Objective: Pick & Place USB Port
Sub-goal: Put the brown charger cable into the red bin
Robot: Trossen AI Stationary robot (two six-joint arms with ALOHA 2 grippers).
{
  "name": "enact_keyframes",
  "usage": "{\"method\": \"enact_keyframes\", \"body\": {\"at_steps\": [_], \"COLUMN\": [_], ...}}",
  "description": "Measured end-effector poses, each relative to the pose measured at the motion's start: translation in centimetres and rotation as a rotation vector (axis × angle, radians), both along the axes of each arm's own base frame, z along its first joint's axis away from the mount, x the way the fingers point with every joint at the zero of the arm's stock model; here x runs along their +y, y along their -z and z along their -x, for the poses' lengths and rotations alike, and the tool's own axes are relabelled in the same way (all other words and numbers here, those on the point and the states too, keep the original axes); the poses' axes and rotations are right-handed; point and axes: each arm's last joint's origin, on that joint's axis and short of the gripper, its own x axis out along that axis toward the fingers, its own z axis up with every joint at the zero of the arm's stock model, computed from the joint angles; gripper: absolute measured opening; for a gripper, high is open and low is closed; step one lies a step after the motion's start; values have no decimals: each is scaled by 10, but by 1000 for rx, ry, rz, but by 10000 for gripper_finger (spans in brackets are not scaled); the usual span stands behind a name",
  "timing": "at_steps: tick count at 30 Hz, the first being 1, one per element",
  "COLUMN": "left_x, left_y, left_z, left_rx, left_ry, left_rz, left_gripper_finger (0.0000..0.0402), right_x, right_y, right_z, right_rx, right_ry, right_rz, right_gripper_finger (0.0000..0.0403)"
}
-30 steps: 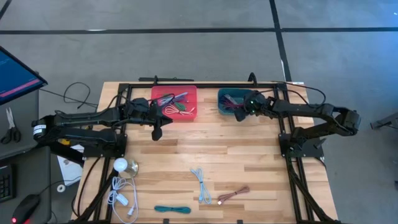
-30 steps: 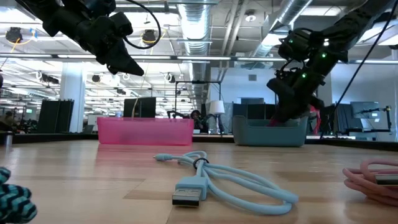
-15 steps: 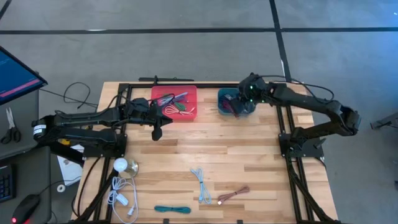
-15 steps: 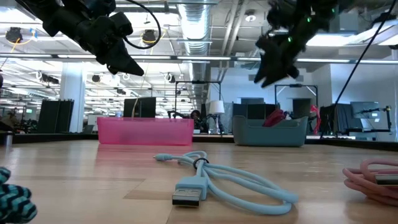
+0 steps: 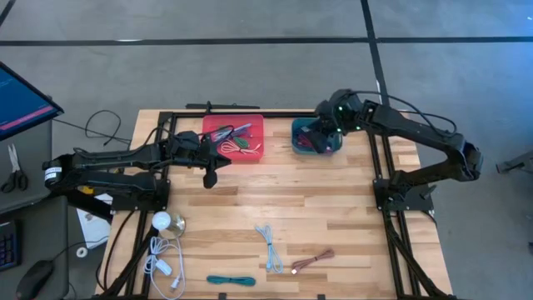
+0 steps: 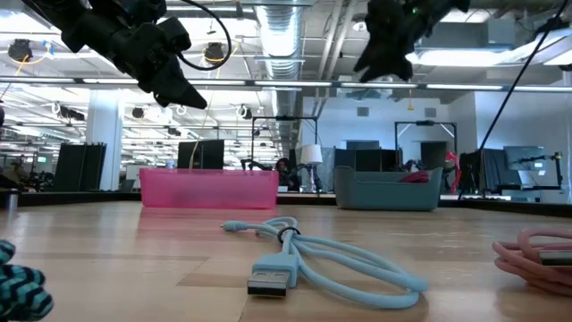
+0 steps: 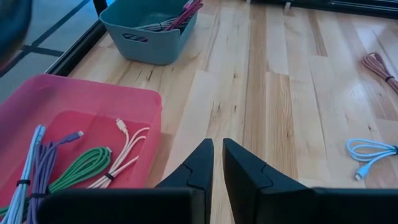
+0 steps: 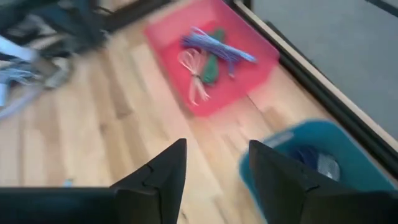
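The counter (image 5: 333,208) is pale wooden planking on a black frame, standing on a grey floor crossed by dark lines. At its far edge sit a pink tray (image 5: 234,138) with green, white and purple cables, and a teal bin (image 5: 315,138) with reddish cables. Near the front lie a light blue USB cable (image 5: 270,247), a pinkish cable (image 5: 312,261), a teal braided cable (image 5: 231,281) and a white cable (image 5: 163,262).

The low view alone shows the room behind: ceiling ducts, strip lights, dark monitors. It also shows the blue cable's metal plug (image 6: 268,283).

The right hand (image 5: 333,125) hangs above the teal bin, fingers spread and empty. The left hand (image 5: 211,177) hovers beside the pink tray, fingers nearly closed on nothing.
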Motion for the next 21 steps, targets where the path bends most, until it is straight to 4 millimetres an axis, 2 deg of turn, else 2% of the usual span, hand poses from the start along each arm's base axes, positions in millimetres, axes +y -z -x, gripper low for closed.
{"method": "enact_keyframes", "body": {"at_steps": [12, 16, 21], "left_x": [0, 0, 0], "left_y": [-1, -2, -2], "left_z": [0, -1, -1], "left_rx": [-14, -19, -26], "left_ry": [-1, -1, -1], "left_rz": [-1, -2, -4], "left_gripper_finger": [34, 34, 34], "right_x": [26, 38, 62], "right_y": [-47, -42, -31], "right_z": [-4, -3, -8], "right_rx": [-53, -10, 95], "right_ry": [-187, -278, -383], "right_rz": [84, 14, -47], "right_gripper_finger": [148, 144, 136]}}
